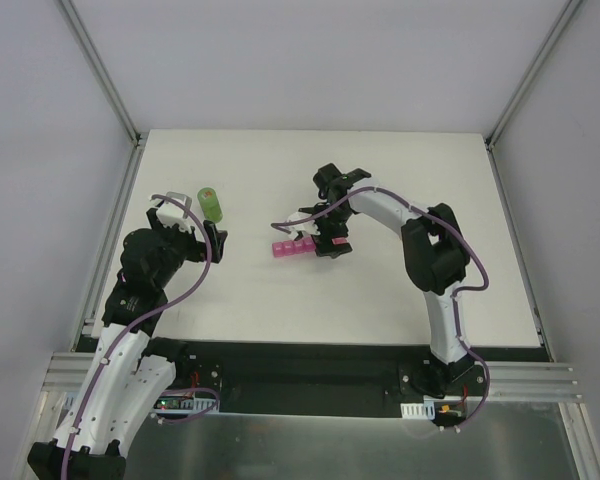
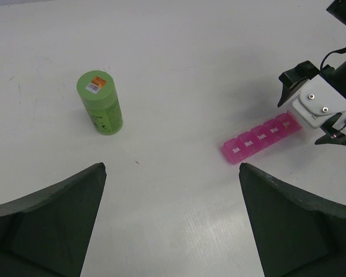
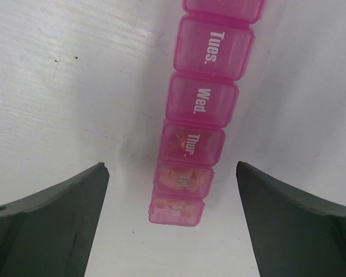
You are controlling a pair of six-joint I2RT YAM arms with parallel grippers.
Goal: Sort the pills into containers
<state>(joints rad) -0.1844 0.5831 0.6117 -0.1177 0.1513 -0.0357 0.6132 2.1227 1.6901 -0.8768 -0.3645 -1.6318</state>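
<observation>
White desk (image 1: 380, 180), pale walls around it. Containers (image 1: 292, 249): pink strip lying flat near desk centre, lids labelled by day. In the right wrist view, orange pills (image 3: 176, 176) show through the lids of Thur., Fri. and the end compartment.

Green bottle (image 1: 211, 204): upright, left of the strip and well apart from it.

Right fingers (image 3: 46, 231): spread wide, one on each side of the strip's end compartments, not touching it, grasping nothing.

Left fingers (image 2: 46, 225): spread wide over bare desk on the near-left side, grasping nothing. The bottle is just beyond them and the strip is off to their right.
</observation>
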